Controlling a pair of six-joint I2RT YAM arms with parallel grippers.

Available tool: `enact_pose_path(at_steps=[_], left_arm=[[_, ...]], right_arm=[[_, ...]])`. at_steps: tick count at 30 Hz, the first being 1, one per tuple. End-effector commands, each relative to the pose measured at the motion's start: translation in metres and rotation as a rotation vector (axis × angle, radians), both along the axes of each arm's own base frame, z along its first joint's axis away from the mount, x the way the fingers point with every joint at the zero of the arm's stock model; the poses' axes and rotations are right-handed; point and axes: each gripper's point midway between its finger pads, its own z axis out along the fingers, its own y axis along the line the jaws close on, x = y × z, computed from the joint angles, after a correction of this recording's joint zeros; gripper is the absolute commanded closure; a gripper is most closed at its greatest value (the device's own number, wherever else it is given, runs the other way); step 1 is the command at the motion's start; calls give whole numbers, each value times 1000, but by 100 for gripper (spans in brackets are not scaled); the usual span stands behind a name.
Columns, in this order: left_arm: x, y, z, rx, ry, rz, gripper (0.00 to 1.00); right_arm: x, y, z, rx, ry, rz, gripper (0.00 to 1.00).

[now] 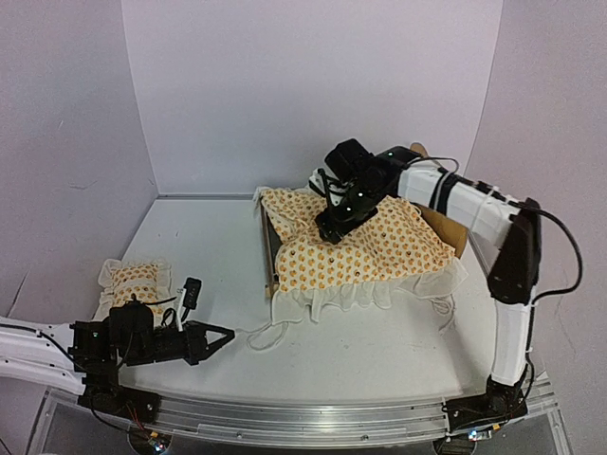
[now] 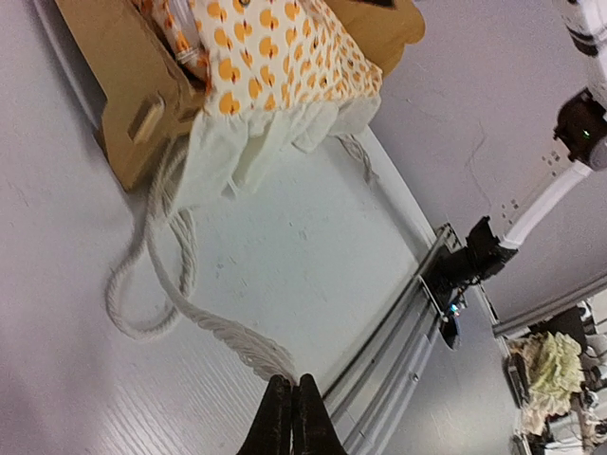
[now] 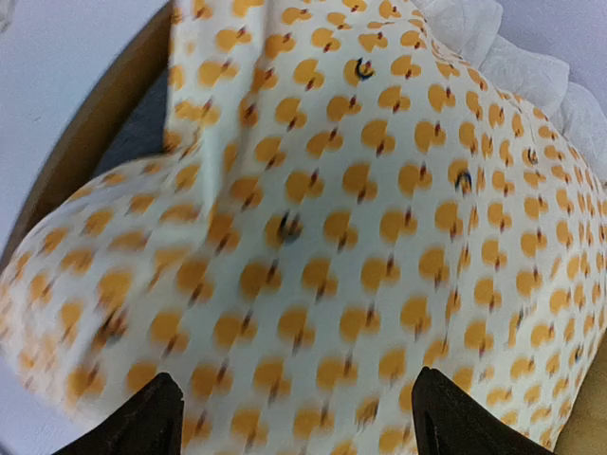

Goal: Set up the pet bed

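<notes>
Right gripper [image 1: 334,226] [image 3: 303,428]: jaws spread wide with nothing between them, poised over the orange-dotted cover [image 1: 379,246] [image 3: 322,237]. Its dark fingers [image 3: 142,419] frame the fabric in the wrist view, and whether they touch the cloth cannot be told. The cover lies rumpled over the pet bed [image 1: 270,248] [image 2: 123,85], and its white ruffle hangs over the side nearest the arms. The pet bed stands in the far right part of the table [image 1: 379,355], its plywood ends showing at either side of the cover.

Left gripper [image 1: 224,336] [image 2: 292,417]: jaws fully closed, low over the near left part of the table. A white cord [image 1: 270,334] [image 2: 180,284] runs in loops from the cover to the fingertips; a pinch cannot be confirmed. A small matching pillow [image 1: 133,282] lies at the left edge, just beyond the left arm.
</notes>
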Motion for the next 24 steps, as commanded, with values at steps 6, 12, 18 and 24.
enact_pose_path(at_steps=[6,12,18,24], left_arm=[[40,39,62,60,-202,257,100],[38,32,67,83,-221,223,100],[42,34,62,118,-208,246,100],[43,50,78,45,-239,299,100]], right_arm=[[-157,64,16,250,195,228,17],[-168,119,-20,324,223,137,49],[-159,139,-55,434,249,19,55],[-105,76,-85,244,-76,-248,59]])
